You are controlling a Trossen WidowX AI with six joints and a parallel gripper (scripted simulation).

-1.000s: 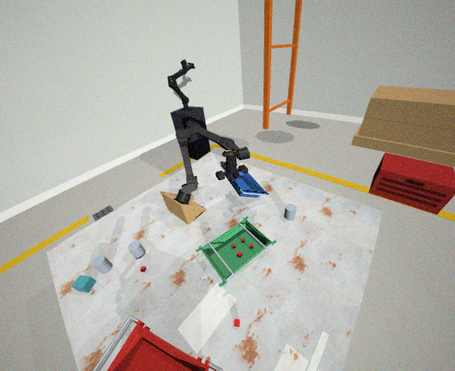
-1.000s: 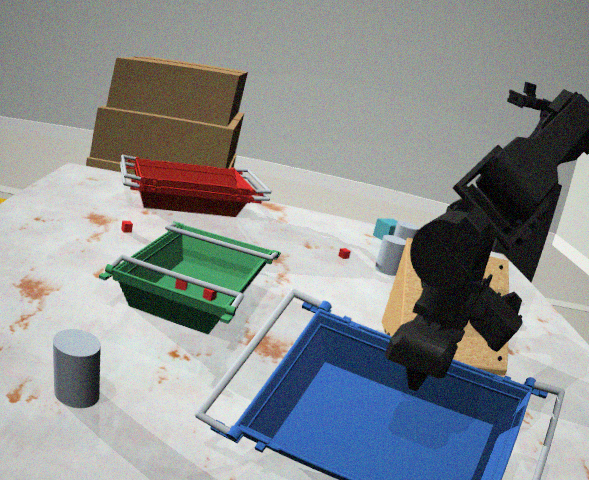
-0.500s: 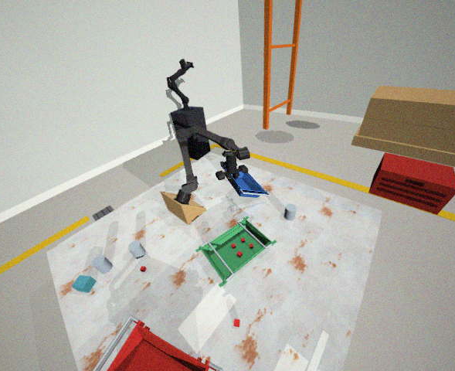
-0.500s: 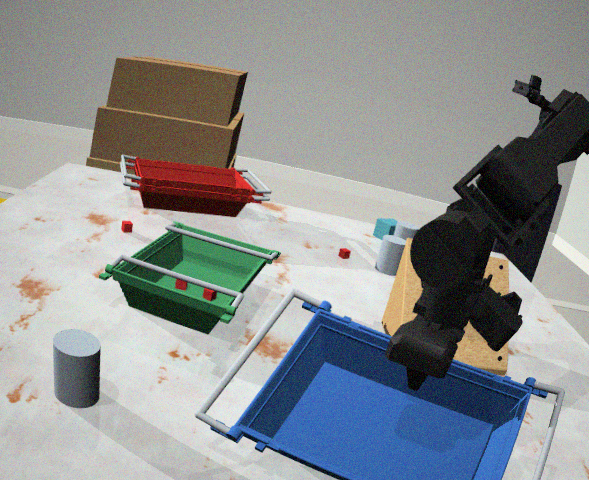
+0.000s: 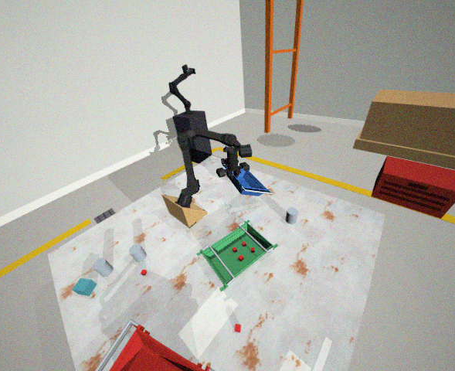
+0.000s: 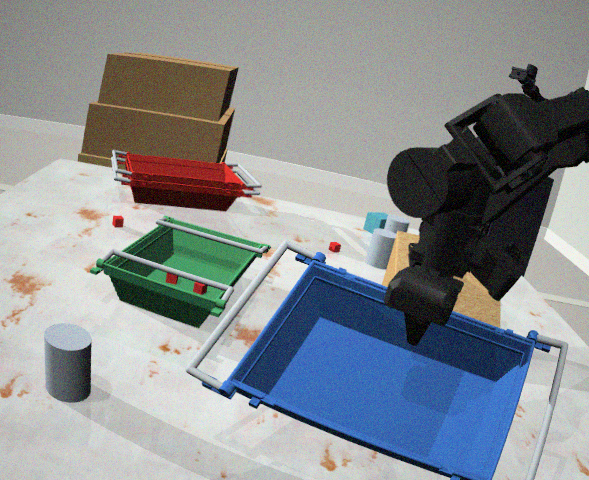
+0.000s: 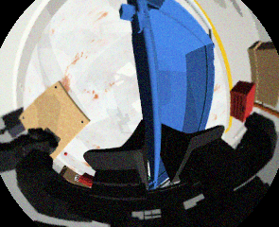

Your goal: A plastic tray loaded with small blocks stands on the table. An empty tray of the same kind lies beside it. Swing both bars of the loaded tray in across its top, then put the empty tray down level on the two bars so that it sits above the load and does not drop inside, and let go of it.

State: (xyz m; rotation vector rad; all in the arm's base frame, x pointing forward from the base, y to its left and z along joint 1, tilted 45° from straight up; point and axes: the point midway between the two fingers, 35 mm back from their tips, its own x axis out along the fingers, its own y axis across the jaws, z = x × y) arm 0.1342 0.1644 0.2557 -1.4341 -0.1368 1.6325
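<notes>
The loaded tray is the green tray (image 5: 227, 238) (image 6: 154, 305), upright on the table with several small red blocks (image 5: 240, 257) (image 6: 199, 287) inside. Both its bars lie in across its top, the near bar (image 6: 144, 262) and the far bar (image 6: 211, 236). The empty blue tray (image 5: 250, 184) (image 6: 361, 382) (image 7: 177, 71) is off the table, looks tilted in the top view, and has its bars out past its ends. My gripper (image 6: 417, 330) (image 7: 147, 121) is shut on its long side wall, one finger inside it. The blue tray is beside the green tray, not over it.
A red tray (image 5: 159, 355) (image 6: 180, 173) stands beyond the green one. A grey cylinder (image 5: 291, 216) (image 6: 67, 361) stands near the green tray; two more and a teal block (image 5: 84, 286) (image 6: 375, 222) are farther off. A wooden wedge (image 5: 183, 213) (image 7: 56, 115) stands at the foot of my arm. Loose red blocks lie about.
</notes>
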